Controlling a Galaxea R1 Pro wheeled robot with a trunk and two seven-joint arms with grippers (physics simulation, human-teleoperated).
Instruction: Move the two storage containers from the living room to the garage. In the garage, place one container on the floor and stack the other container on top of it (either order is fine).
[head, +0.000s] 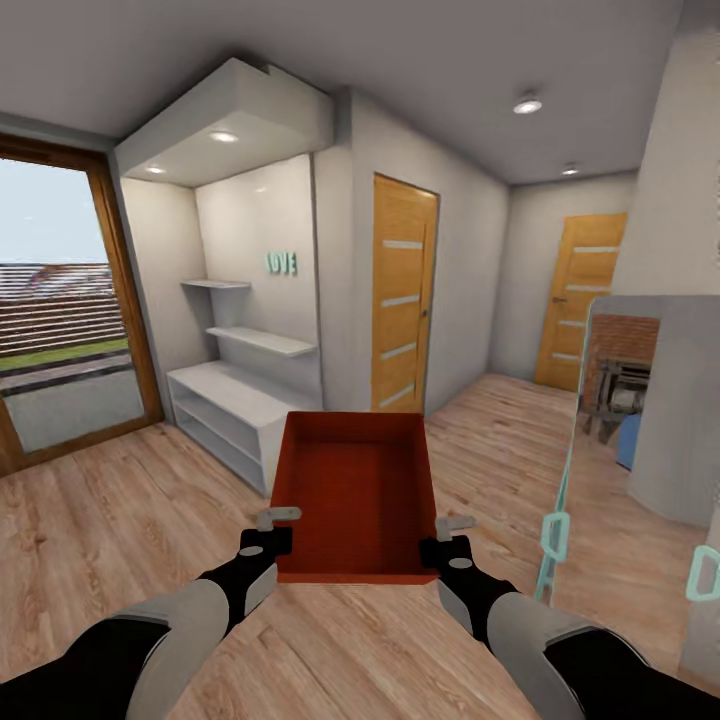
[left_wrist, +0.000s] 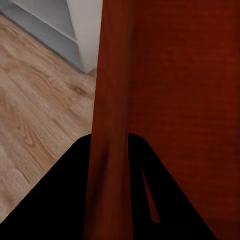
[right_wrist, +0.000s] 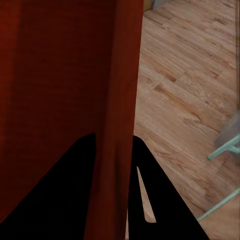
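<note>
Both grippers, left (head: 268, 532) and right (head: 447, 538), clamp opposite walls of one bin (head: 352, 490) (held above plank floor (head: 120, 520)).

Both of your grey-and-black arms reach forward and a little inward, held level at about the same height. Your left gripper (head: 272, 532) is clamped on the left wall of the orange-red rectangular open-top bin (head: 352, 490), one finger on each side of it. Your right gripper (head: 450, 537) pinches the bin's right wall the same way.
</note>
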